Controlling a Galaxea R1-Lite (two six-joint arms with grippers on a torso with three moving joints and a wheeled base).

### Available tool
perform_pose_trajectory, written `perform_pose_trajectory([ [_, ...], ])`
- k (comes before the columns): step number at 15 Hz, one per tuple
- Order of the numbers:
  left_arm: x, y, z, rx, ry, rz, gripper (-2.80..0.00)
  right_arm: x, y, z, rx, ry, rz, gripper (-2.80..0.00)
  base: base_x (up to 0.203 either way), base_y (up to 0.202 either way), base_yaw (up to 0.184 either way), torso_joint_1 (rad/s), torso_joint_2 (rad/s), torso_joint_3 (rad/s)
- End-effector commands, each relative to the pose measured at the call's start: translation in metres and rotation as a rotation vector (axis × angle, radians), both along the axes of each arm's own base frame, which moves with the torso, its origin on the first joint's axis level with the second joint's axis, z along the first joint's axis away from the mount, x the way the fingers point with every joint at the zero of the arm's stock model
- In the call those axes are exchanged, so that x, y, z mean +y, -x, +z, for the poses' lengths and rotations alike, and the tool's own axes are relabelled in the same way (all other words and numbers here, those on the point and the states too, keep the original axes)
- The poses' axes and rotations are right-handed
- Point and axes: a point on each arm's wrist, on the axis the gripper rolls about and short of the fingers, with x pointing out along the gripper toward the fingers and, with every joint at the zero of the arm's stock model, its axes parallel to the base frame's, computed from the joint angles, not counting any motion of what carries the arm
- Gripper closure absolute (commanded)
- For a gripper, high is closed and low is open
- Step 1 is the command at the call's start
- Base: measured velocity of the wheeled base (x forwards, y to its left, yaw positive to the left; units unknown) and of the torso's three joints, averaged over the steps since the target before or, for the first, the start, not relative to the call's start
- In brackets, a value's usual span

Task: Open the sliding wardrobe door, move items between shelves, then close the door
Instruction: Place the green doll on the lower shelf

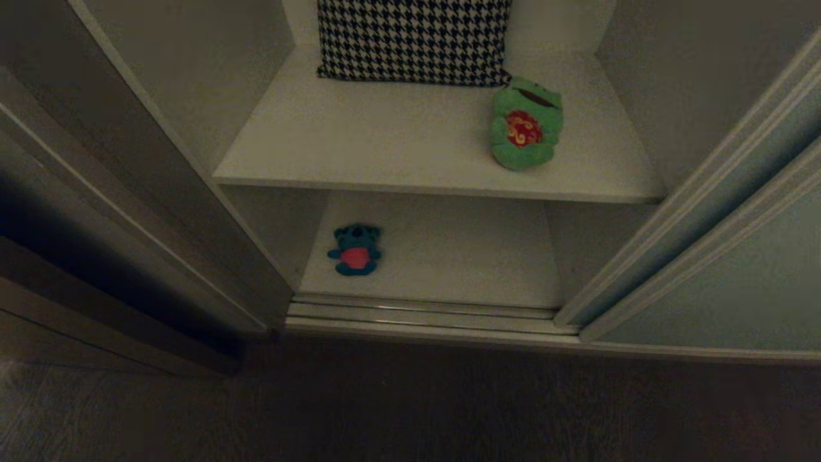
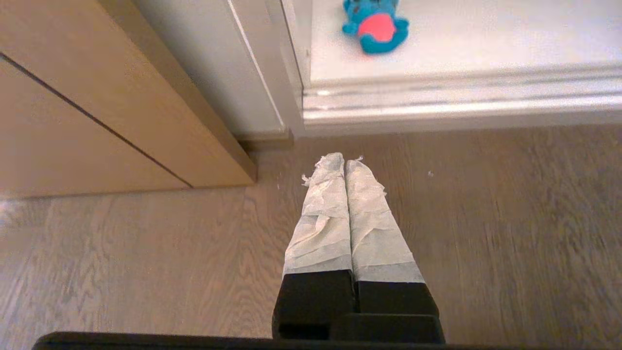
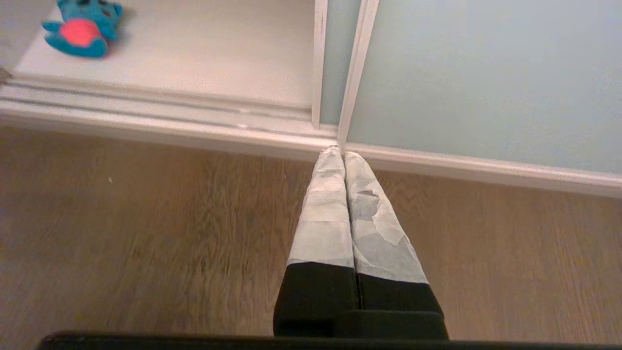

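You face an open wardrobe: sliding wardrobe door (image 1: 737, 256) pushed right, green frog (image 1: 526, 123) upper-centre shelf, blue plush (image 1: 355, 249) lower-left. Left gripper (image 2: 345, 163) and right gripper (image 3: 337, 153) hang pinched shut, empty; moving and closing remain.

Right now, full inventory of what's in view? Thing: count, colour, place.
sliding wardrobe door: 2, pale grey-green, slid to the right
shelves: 2, white, upper and lower
frog plush: 1, green, upper shelf, right
blue plush: 1, blue with red belly, lower shelf, left
pillow: 1, black-and-white houndstooth, upper shelf, back
side panel: 1, brown wood, left
floor: 1, wood
left gripper: 1, taped, shut, over floor
right gripper: 1, taped, shut, over floor
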Motion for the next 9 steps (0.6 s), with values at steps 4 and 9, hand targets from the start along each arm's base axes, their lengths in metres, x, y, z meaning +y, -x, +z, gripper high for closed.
perform_pose_trajectory([
  [4, 0.0, -0.0001, -0.0002, 0.003, -0.003, 0.0, 0.0, 0.0, -0.0001, -0.0004, 0.001, 0.0, 0.0, 0.0, 0.0, 0.0, 0.0, 0.001, 0.0, 0.122],
  [9, 0.0, -0.0001, -0.0003, 0.005, 0.006, -0.001, 0.0, 0.0, -0.0001, -0.0004, 0.001, 0.0, 0.0, 0.0, 0.0, 0.0, 0.0, 0.003, 0.0, 0.047],
])
